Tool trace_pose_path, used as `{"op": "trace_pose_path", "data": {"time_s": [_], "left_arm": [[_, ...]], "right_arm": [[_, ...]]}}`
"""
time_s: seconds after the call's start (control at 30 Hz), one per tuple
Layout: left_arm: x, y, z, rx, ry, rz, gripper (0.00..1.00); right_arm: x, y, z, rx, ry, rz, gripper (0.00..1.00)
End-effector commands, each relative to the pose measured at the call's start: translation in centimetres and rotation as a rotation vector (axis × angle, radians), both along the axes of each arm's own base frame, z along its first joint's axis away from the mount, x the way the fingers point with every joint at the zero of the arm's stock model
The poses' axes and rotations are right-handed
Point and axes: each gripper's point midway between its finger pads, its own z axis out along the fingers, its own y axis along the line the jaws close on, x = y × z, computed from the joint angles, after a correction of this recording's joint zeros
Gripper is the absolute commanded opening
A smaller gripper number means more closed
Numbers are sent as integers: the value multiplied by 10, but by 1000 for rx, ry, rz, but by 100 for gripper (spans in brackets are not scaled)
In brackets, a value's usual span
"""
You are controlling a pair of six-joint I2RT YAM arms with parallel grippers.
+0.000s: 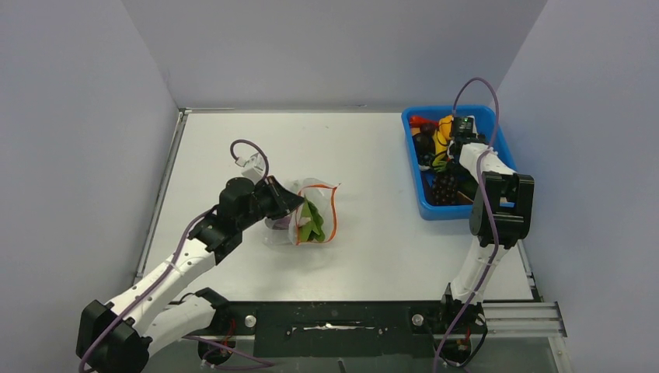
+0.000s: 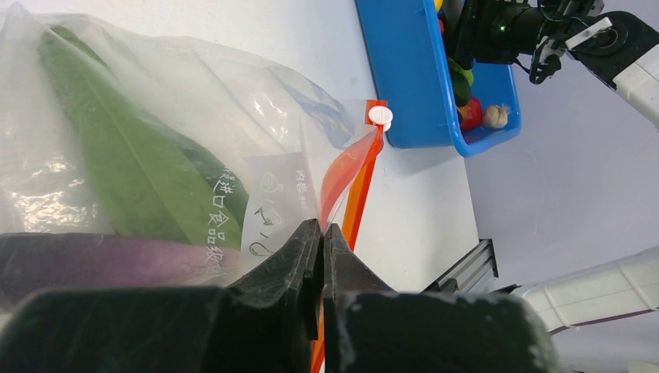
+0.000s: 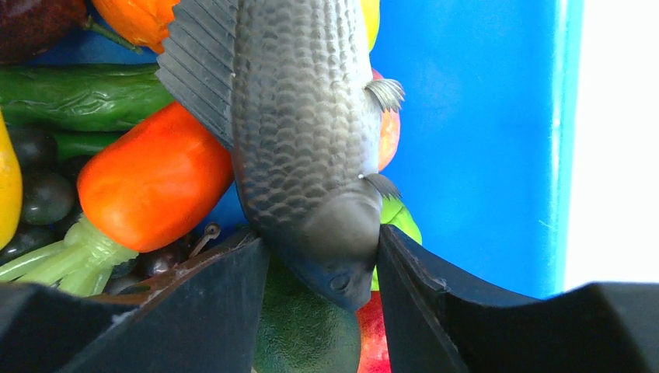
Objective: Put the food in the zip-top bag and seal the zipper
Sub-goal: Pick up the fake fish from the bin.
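- left end effector [image 2: 321, 233], closest to the lens in its wrist view: fingers pinched fully together on the mouth edge of the zip-top bag [image 2: 155, 101], right at the zipper [image 2: 353, 194].
- Bag sits mid-bench [image 1: 373, 256], left of centre, mouth gaping toward the right. A green leafy vegetable and a purple aubergine [image 2: 101, 260] are inside.
- Bag film: thin, floppy and likely slick. The stiffer zipper strip is the sensible hold.
- right end effector [image 3: 322, 233]: about half-wide, clamped on the head of a toy fish [image 3: 295, 116]. Both fingers look to be in contact.
- Fish lies on the pile in the blue bin [image 1: 455, 210], far right of the bench.
- Fish is probably hollow hard plastic: light, rigid, smooth. The tapered head could squirt out, so mid-body would grip better.
- Left arm: stretched low from the near-left base, wrist at the bag's left side.
- Right arm: elbow raised, forearm running far, wrist pitched down into the bin.
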Motion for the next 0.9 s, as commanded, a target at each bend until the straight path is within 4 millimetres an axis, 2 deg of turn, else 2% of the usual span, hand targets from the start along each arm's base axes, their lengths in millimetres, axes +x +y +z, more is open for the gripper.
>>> {"op": "trace_pose_path", "data": {"time_s": [0.0, 0.13, 0.37, 0.57, 0.87], "left_arm": [[1, -2, 43, -42, -116, -11, 0], [-1, 0, 46, -48, -125, -10, 0], [-7, 0, 49, -36, -140, -38, 0], [-13, 3, 40, 10, -150, -71, 0], [-19, 3, 43, -11, -177, -84, 0]], "right_arm": [[10, -7, 18, -38, -67, -20, 49], [9, -2, 24, -43, -85, -13, 39], [0, 5, 33, -31, -115, -23, 30], [-7, 19, 45, -25, -143, -22, 27], [-18, 31, 71, -23, -179, -28, 22]]}}
